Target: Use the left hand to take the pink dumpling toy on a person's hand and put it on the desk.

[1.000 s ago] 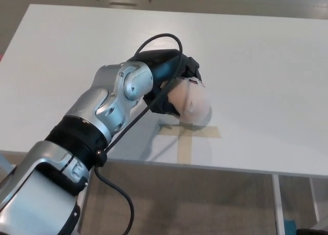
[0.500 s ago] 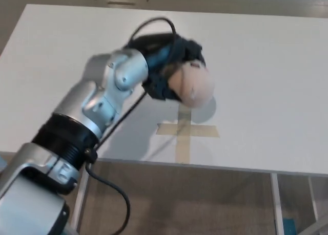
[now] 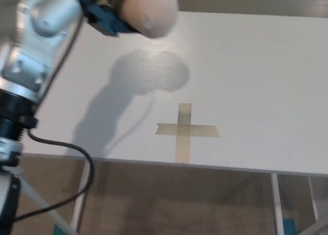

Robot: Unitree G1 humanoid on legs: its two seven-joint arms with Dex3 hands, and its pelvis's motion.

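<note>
**Toy held high over the bench**

The left hand [image 3: 105,15] is closed around the pink toy [image 3: 149,11] at the picture's top edge, clear above the white bench [image 3: 256,66]. Their shadow falls on the bench beyond a tape cross [image 3: 184,130].

Bare white desk [image 3: 266,66] all over, only a flat tape cross [image 3: 184,130] near the front edge. Upper left corner crowded by left hand [image 3: 105,12] clutching pink dumpling toy [image 3: 149,11], held above the desk.
</note>
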